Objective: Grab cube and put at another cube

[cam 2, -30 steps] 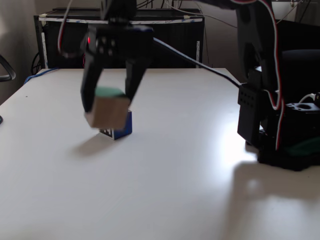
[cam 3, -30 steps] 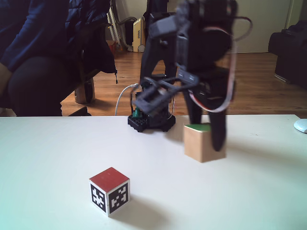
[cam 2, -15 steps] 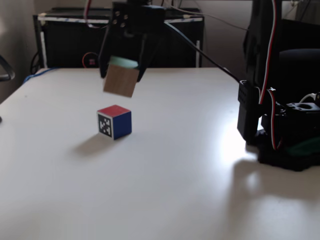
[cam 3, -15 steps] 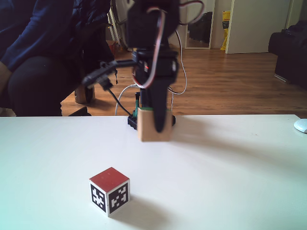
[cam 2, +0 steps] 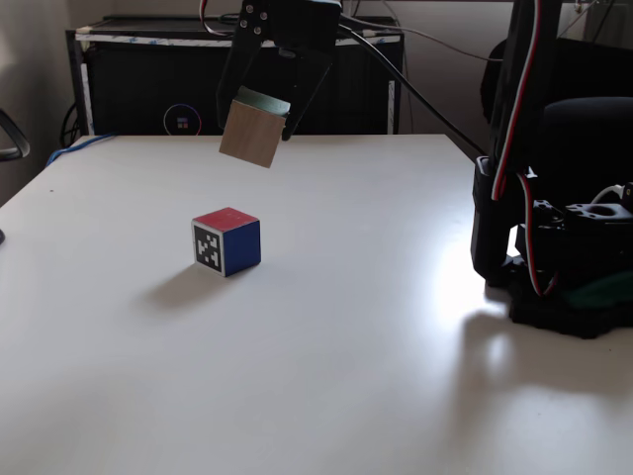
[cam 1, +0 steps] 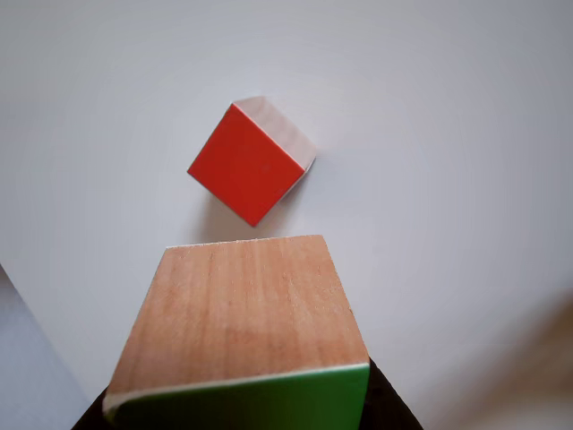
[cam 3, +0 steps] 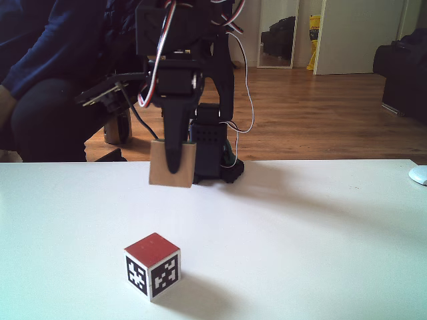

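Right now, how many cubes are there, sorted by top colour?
Green-faced cube, held in the jaws above the table: 1
Red-topped cube, on the table: 1
Total: 2 cubes

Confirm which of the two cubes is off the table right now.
The green-faced wooden cube, clamped in the end effector and hanging in the air. The red-topped cube with black-and-white marker faces sits on the white table.

My white table carries another cube, red face up, and my black base.
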